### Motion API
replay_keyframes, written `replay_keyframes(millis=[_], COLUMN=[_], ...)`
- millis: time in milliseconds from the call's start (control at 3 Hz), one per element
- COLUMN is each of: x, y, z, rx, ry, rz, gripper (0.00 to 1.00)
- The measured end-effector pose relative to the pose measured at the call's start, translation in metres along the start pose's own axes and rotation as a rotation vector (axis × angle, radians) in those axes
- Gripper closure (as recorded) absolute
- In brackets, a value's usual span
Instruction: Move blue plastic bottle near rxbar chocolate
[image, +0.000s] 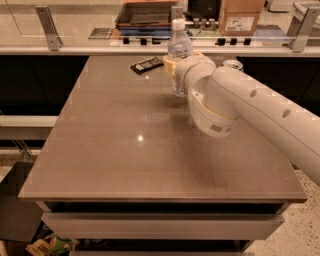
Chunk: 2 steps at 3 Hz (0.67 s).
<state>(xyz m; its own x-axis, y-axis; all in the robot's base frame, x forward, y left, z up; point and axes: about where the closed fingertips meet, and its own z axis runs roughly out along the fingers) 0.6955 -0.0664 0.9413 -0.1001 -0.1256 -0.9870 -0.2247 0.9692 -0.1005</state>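
The blue plastic bottle (179, 46) is clear with a white cap and stands upright at the far middle of the table. My gripper (174, 69) is shut around its lower body, with a yellowish finger (168, 64) showing on its left side. My white arm reaches in from the right and hides the bottle's right side. The rxbar chocolate (147, 65), a flat black bar, lies on the table just left of the bottle, a short gap away.
The top of a can (232, 63) peeks out behind my arm at the far right. The grey table (125, 150) ends at a glass-railed counter (100, 49) behind, with a dark tray (145, 15) and a cardboard box (241, 16) beyond.
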Motion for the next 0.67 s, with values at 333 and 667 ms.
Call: replay_keyframes(millis=[333, 667], x=[0.008, 0.013], y=[0.0, -0.007], z=[0.022, 0.047], rx=[0.006, 0.009], ry=[0.005, 0.005], rz=[0.014, 0.019], gripper=[1.0, 1.0])
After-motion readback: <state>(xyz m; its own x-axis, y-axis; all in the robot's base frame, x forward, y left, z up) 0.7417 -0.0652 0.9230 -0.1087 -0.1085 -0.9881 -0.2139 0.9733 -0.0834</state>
